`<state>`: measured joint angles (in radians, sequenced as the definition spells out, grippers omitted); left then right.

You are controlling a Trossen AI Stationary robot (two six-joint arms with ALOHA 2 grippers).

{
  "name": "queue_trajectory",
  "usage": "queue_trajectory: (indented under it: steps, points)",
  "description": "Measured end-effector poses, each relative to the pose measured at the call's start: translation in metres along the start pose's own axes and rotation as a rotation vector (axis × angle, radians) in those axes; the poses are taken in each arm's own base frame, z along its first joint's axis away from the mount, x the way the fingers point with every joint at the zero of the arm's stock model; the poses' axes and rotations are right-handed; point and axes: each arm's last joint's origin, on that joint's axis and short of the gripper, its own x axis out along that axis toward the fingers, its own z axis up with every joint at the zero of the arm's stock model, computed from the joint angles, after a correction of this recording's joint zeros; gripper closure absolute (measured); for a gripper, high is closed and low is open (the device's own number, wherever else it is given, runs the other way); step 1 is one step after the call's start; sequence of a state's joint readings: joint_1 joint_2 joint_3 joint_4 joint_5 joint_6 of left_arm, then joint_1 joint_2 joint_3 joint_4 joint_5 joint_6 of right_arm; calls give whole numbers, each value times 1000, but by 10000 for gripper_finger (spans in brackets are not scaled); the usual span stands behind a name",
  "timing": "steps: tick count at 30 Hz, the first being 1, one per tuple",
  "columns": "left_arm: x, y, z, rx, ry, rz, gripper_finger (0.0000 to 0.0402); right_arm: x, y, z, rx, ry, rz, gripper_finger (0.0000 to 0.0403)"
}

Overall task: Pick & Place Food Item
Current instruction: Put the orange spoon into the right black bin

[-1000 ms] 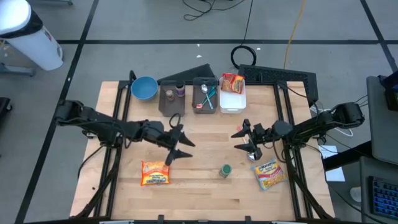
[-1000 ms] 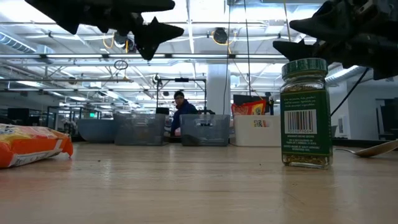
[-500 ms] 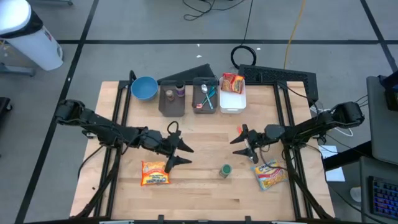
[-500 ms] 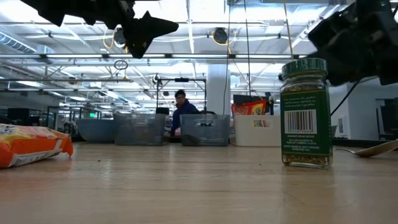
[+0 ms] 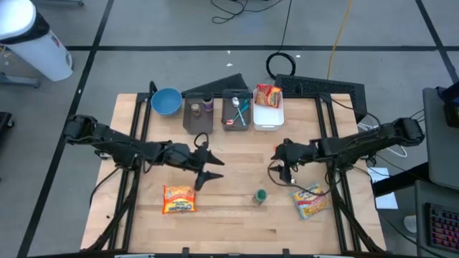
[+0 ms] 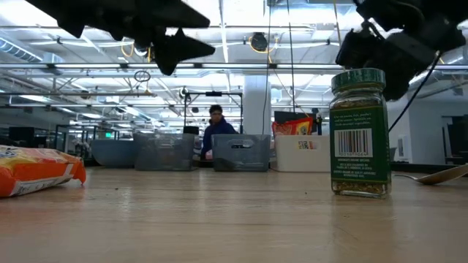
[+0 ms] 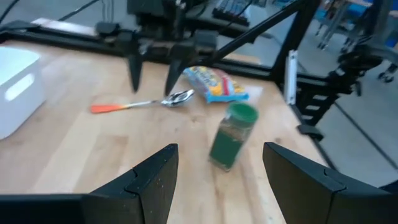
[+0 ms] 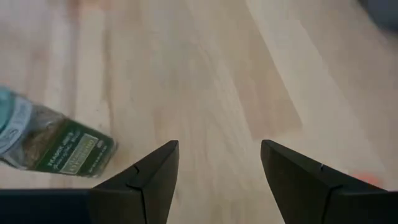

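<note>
Wooden slat tabletop in a bright lab hall, both arms up off the surface w/ nothing in hand. Food items lie spread across the near half: an orange-and-yellow snack packet at the robot's left, a small green-lidded glass spice jar standing upright near centre, and a yellow-and-red snack bag at the right, w/ an orange-handled metal spoon just beside it. Along the far edge sit a blue bowl, two grey bins and a white rectangular tub w/ a red packet already in it.

Left gripper hangs between the orange packet and the jar, fingers spread apart and empty; its wrist cam looks straight at the jar. Right gripper hovers just beyond the jar on the far-right side, fingers likewise parted, nothing between them; the jar shows at the edge of its wrist view.

Step in hand looks like the approach, pre-grasp. Target isn't certain, prob. the jar since the left wrist cam faces it. Next move calls for one arm to drop, straddle the jar's body w/ its fingers level and close w/o tipping it, then carry it to a container at the back.
</note>
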<state>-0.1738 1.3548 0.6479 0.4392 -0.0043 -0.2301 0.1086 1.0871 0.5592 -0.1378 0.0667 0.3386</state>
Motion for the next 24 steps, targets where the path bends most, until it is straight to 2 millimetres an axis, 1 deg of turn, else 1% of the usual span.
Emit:
queue_trajectory:
  steps: [5, 9, 12, 16, 21, 24]
  points:
    - [0, 12, -3, 3, 52, 51, 156, -9, 3, 0, 184, 131, -101, 181]
    - [-1, 18, -4, 43, 66, 71, 156, -13, 5, -4, 274, 141, -226, 181]
    - [-1, 22, -3, 72, 65, 82, 156, -14, 5, -7, 322, 140, -264, 181]
    - [-1, 26, -3, 102, 73, 97, 156, -11, 4, -8, 343, 139, -292, 181]
    - [-2, 31, -4, 110, 90, 115, 156, -5, 5, -1, 308, 97, -264, 181]
    - [-2, 32, -5, 108, 100, 118, 156, -5, 4, 1, 304, 137, -295, 181]
